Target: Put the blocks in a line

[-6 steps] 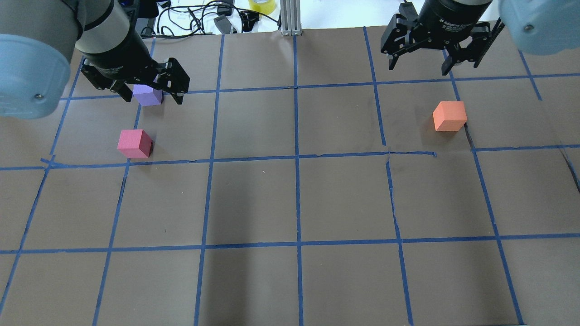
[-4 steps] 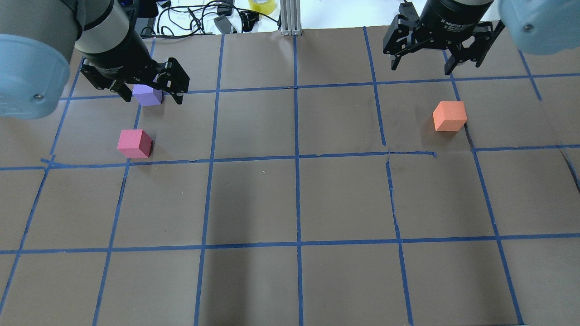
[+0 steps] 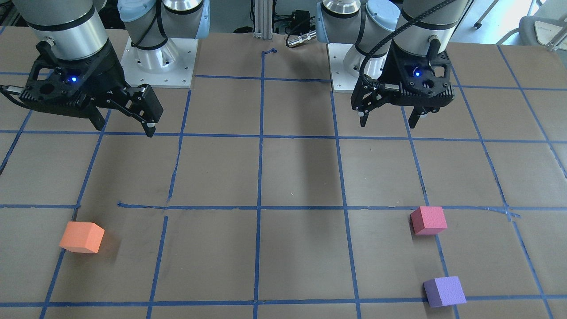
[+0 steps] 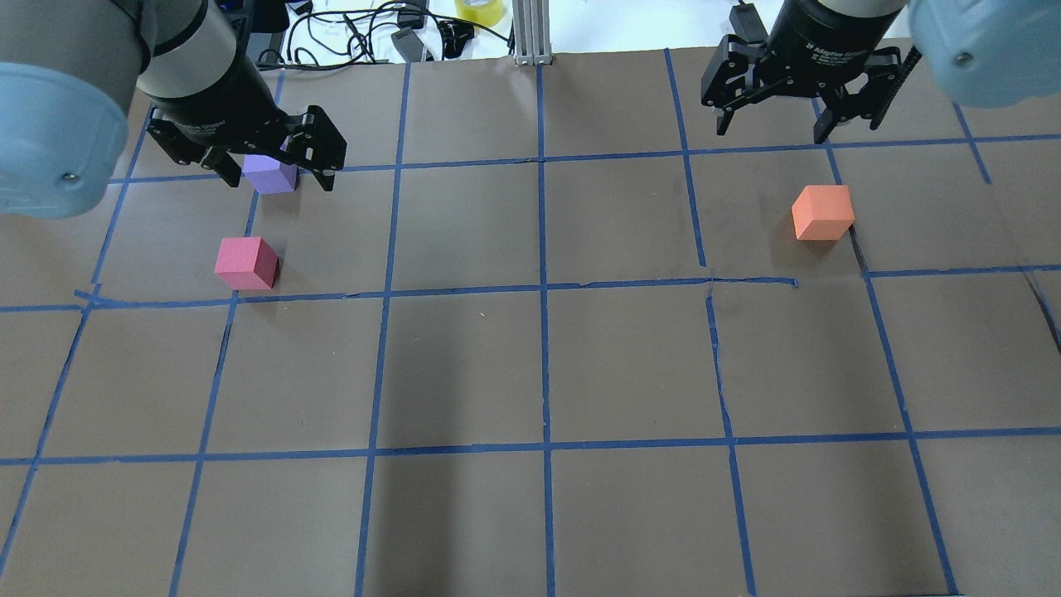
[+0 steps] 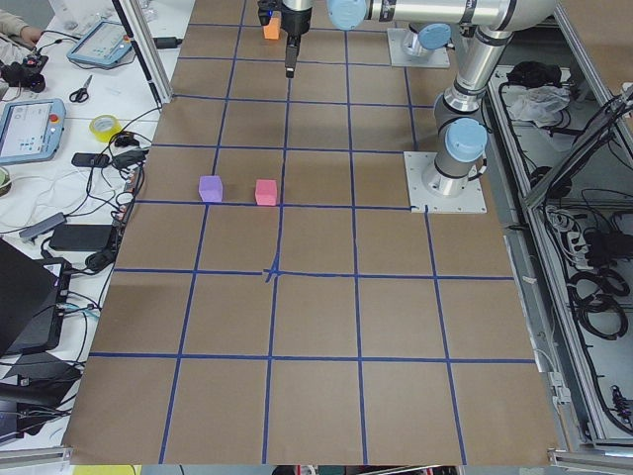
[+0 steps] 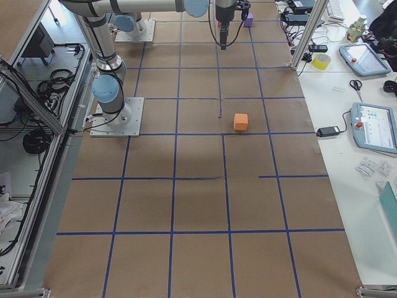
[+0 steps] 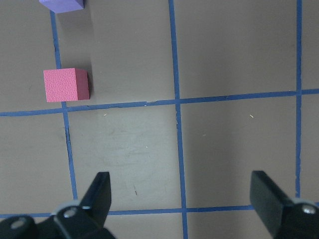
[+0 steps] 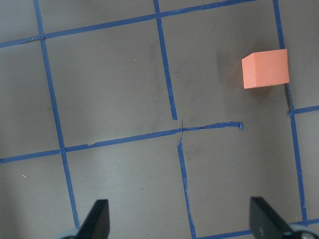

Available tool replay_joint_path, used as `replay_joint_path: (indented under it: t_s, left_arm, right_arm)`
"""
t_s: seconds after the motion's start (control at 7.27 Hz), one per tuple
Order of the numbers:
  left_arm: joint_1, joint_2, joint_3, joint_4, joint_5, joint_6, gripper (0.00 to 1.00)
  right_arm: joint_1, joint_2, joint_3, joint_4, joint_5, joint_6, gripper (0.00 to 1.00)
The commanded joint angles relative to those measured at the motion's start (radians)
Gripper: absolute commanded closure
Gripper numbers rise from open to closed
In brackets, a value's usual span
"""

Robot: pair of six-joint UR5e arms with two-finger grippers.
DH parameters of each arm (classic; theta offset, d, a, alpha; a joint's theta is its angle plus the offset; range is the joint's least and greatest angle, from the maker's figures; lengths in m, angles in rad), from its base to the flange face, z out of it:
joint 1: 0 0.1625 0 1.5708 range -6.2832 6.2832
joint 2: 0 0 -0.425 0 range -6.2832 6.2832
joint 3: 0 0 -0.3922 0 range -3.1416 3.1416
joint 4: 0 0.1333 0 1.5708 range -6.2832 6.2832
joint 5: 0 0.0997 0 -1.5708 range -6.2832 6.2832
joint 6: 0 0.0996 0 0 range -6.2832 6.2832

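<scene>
Reckoned as in the overhead view, with twelve o'clock pointing away from the robot, the three blocks lay apart on the brown paper-covered desk (image 3: 301, 177), which was ruled into squares by blue tape lines (image 3: 259, 177). The small pinkish-red matte foam cube (image 3: 428, 220) sat at about ten o'clock from the desk's middle, just beside a tape line. The small purple matte foam cube (image 3: 444, 291) sat near it, at roughly twelve o'clock from it and a shade toward one, the two not touching. The small orange matte foam cube (image 3: 82, 237) rested well apart from both, at about three o'clock from the pinkish-red one. All three stood flat on the paper and formed no single line.

The left gripper (image 3: 388, 124) hung above the desk at about five o'clock from the pinkish-red cube, on the robot's side of it, its jaws released, spread wide and empty. Its wrist camera showed that cube at eleven o'clock in the frame and the purple one cut off by the top edge. From overhead the purple cube appeared between the jaws, yet the front-facing view showed them well apart.

The right gripper (image 3: 124, 129) hung above the desk at about seven o'clock from the orange cube, its jaws likewise released and holding nothing. In its wrist camera the orange cube lay at about two o'clock.
</scene>
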Motion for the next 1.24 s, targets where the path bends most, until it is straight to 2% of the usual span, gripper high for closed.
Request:
replay_joint_path:
  t_s: [0.0,0.83,1.1]
  left_arm:
    - [-0.002,0.0,0.0,0.0,0.0,-0.005,0.0]
    - [-0.003,-0.002,-0.029,0.003,-0.002,-0.013,0.0]
    - [0.0,0.0,-0.029,0.017,-0.002,-0.01,0.0]
  right_arm:
    - [0.0,0.001,0.001,-0.001,0.002,-0.002,0.0]
    - [-0.002,0.005,-0.001,0.018,-0.013,-0.015,0.0]
    - [-0.018,0.038,0.005,0.004,-0.019,-0.023,0.0]
